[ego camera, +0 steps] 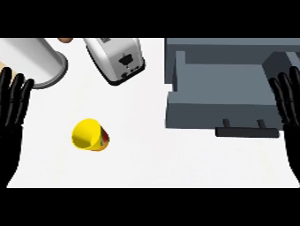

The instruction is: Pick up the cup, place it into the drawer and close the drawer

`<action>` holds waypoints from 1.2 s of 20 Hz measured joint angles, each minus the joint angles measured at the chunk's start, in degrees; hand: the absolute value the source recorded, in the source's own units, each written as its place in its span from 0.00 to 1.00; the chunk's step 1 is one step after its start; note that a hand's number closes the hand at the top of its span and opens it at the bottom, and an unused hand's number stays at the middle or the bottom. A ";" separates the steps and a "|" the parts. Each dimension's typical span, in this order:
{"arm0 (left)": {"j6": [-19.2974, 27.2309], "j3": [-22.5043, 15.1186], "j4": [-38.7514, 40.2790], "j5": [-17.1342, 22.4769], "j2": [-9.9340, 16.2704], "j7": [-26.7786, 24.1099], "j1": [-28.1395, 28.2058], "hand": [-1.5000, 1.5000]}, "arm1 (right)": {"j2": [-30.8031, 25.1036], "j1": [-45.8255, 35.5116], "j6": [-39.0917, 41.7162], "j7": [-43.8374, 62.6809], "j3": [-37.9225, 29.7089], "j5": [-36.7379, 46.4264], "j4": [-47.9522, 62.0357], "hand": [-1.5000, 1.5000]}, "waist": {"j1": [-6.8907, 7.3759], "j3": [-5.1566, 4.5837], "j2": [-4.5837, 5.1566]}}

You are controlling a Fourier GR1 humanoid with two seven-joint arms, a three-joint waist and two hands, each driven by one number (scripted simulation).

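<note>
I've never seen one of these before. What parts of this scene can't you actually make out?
- Open grey drawer: its right side, head view, hidden behind the right hand.
- Silver toaster-like appliance: top cut off by the view's upper edge.
- White cylinder: likewise cut off.
- Yellow cup: side pattern too small to read.

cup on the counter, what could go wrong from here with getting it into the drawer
1. The yellow cup stands upright, so it may tip over when fingers close on it.
2. The left hand is nearer the cup, but the open drawer sits on the right, so carrying it means a long reach across.
3. The right hand rests beside the drawer and could catch the black handle.
</note>
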 measured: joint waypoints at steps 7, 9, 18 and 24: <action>-9.91 0.98 0.67 11.88 3.08 0.19 1.45 0.00 | 0.17 -0.31 0.30 2.02 -0.76 -1.65 -0.70 0.00 | -0.88 -0.66 -0.42; -11.05 1.11 2.72 16.23 2.60 2.33 2.40 0.00 | -0.22 0.00 1.53 3.05 -0.19 -2.45 0.90 0.00 | -0.89 -0.71 -0.36; -17.07 6.64 13.98 23.90 4.17 2.53 1.41 0.00 | -1.20 -3.98 4.38 4.42 -1.56 -4.29 7.49 0.00 | -1.14 -0.76 -0.49; -19.83 7.98 24.34 20.16 4.42 -2.05 0.01 0.00 | -1.80 -8.24 5.22 5.15 -3.32 -5.30 10.48 0.00 | -1.24 -0.76 -0.48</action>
